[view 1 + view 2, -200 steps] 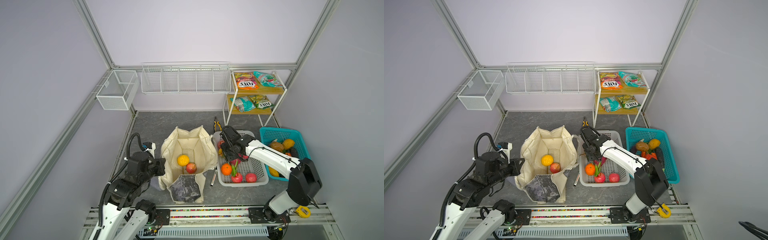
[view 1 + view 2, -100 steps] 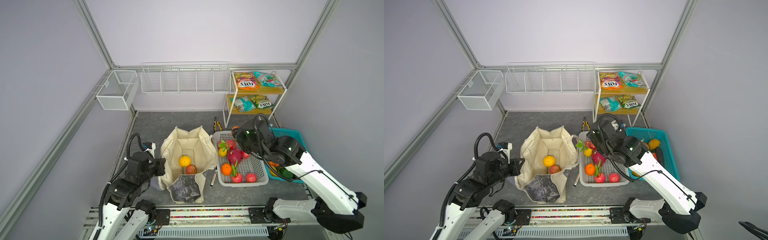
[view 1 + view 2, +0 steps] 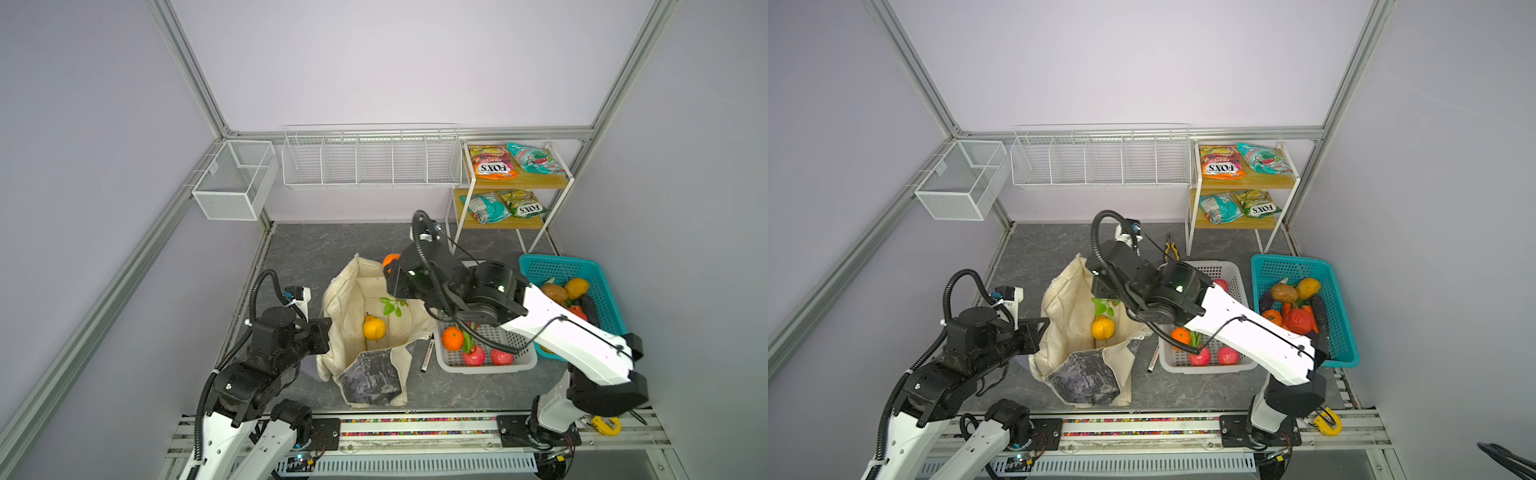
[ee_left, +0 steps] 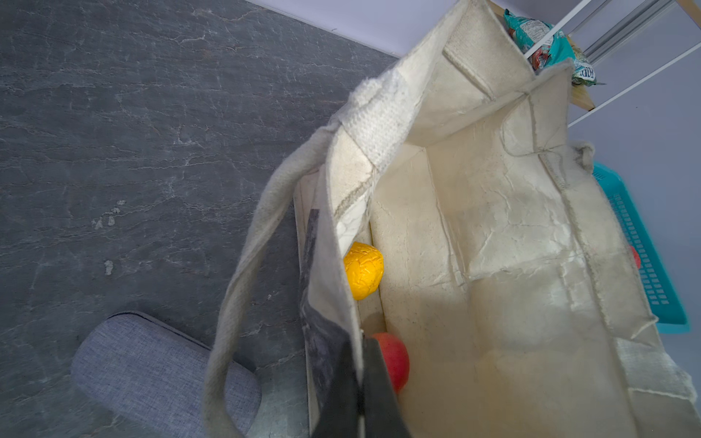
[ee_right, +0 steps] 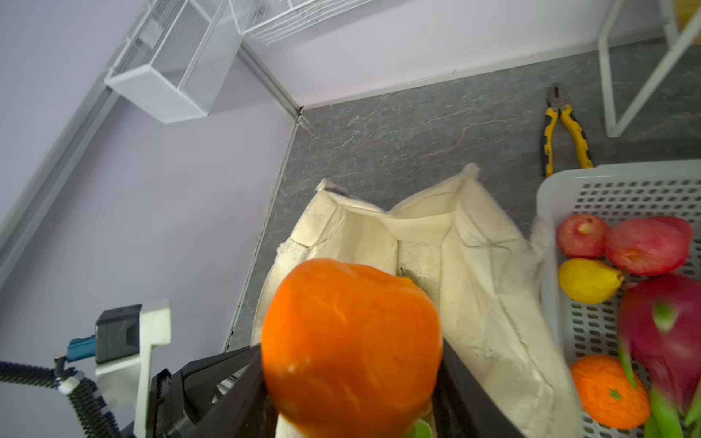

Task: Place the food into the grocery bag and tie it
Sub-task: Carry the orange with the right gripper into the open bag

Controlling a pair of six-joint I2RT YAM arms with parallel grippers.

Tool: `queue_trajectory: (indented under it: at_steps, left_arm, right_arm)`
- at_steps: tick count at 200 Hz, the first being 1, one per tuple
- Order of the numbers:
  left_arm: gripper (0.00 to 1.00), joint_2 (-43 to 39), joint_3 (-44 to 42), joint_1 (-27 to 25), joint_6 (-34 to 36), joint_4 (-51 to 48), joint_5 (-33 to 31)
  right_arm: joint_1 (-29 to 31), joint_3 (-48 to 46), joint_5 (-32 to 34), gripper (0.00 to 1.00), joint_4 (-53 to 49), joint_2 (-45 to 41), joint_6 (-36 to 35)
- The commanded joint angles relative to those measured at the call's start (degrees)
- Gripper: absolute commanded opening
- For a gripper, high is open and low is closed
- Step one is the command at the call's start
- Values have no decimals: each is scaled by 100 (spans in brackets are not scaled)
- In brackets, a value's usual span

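The black fingers (image 5: 466,383) of my right gripper (image 5: 351,352) press on either side of the leafy orange (image 5: 352,322), the jaws held partway apart by the fruit. In a top view the orange hangs over the far end of the grocery bag (image 3: 345,299), whose mouth is open, and its green leaves (image 3: 392,307) dangle inside. My left gripper (image 4: 358,394) is pinched tight on the bag's rim at its left side. A yellow citrus (image 4: 362,271) and a red fruit (image 4: 394,360) lie inside the bag. A white basket (image 3: 486,368) holding more fruit sits just right of the bag.
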Motion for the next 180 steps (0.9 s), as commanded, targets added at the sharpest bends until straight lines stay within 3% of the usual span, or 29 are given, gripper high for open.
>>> queue_trajectory:
  at_steps: [1,29,180]
  left_arm:
    - [0,-70,-50,-18,124,-17,122]
    - [0,-127,-57,-18,118,-18,114]
    - [0,-184,-67,-18,118,-11,114]
  right_arm:
    - [140,599,-15,47,-312,626,-698]
    - [215,901,-130,47,-497,1202,-815]
    - [216,-636,-964,46,68,1773,-975]
